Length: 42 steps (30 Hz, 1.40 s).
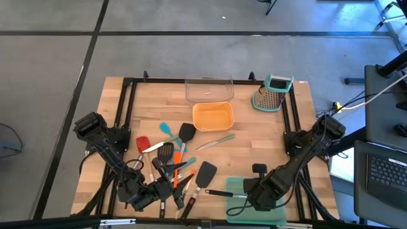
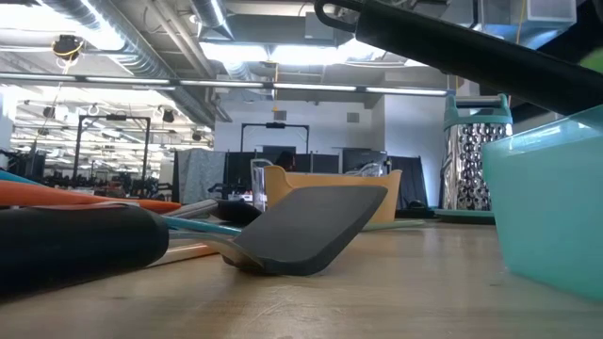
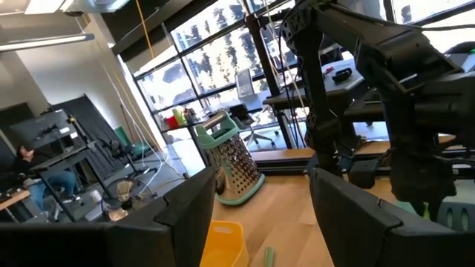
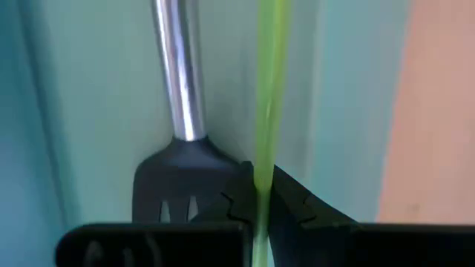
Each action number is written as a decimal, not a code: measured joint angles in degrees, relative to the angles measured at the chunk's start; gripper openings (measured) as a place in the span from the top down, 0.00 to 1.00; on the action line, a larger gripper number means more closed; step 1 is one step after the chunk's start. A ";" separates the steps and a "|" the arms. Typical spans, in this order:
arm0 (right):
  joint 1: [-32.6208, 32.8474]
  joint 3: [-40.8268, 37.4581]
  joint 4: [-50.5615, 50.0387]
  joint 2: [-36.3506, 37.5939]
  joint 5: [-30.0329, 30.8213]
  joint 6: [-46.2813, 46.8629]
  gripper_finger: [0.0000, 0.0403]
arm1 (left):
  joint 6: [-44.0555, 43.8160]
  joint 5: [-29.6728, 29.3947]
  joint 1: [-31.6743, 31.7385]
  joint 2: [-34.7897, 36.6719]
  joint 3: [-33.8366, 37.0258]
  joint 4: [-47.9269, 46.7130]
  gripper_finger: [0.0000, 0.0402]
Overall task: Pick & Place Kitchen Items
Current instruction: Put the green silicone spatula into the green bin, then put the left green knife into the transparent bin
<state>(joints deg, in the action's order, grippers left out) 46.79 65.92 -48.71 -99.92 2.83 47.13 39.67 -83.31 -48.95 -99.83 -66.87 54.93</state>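
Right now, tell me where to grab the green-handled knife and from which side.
Grip the knife by its green handle, the end toward the right arm, coming straight down from above with the jaws across it. It lies flat and alone on bare wood, so nothing crowds it. The left gripper is open; the right gripper is shut on a thin green tool.

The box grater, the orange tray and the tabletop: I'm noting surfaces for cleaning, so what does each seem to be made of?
The box grater looks like shiny perforated steel, topped with teal, probably plastic. The orange tray appears to be matte moulded plastic, evenly coloured with rounded corners. The tabletop looks like pale wood: joined strips with visible grain, finish unclear.
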 joint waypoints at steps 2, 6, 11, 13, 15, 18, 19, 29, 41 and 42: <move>0.00 -0.87 0.26 -0.02 -0.46 -0.04 0.97 | 0.04 0.00 0.00 0.00 0.00 -0.23 0.47; -0.03 -1.39 0.23 -0.02 0.24 -1.22 0.97 | -0.03 0.02 0.35 0.00 0.00 -1.06 0.47; -0.01 -1.39 0.33 -0.02 0.98 -3.69 0.97 | -0.67 0.32 0.50 0.00 0.00 -1.15 0.47; -0.01 -1.39 0.33 -0.02 1.01 -4.17 0.97 | -0.79 0.49 0.50 0.00 0.00 -1.19 0.47; -0.01 -1.39 0.35 -0.02 1.44 -4.46 0.97 | -0.78 0.50 0.50 0.00 0.00 -1.17 0.47; 0.01 -1.39 0.35 -0.02 2.63 -4.48 0.97 | -0.82 0.50 0.50 0.00 0.00 -1.19 0.47; 0.01 -1.39 0.35 -0.02 3.14 -4.16 0.96 | -0.82 0.50 0.50 0.00 0.00 -1.19 0.47; 0.01 -1.39 0.33 -0.02 4.63 -1.42 0.79 | -0.82 0.50 0.47 0.00 0.00 -1.21 0.47; -1.86 9.34 -13.09 -0.04 3.40 -4.93 0.76 | -0.38 0.48 0.68 0.00 0.00 -1.21 0.47; -2.14 11.03 -14.55 -0.04 4.01 -5.73 0.76 | -0.21 0.47 0.68 0.00 0.00 -1.21 0.47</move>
<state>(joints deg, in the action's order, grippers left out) 44.65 76.95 -63.26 -99.96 6.84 41.40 39.46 -82.83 -48.26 -99.83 -66.87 53.71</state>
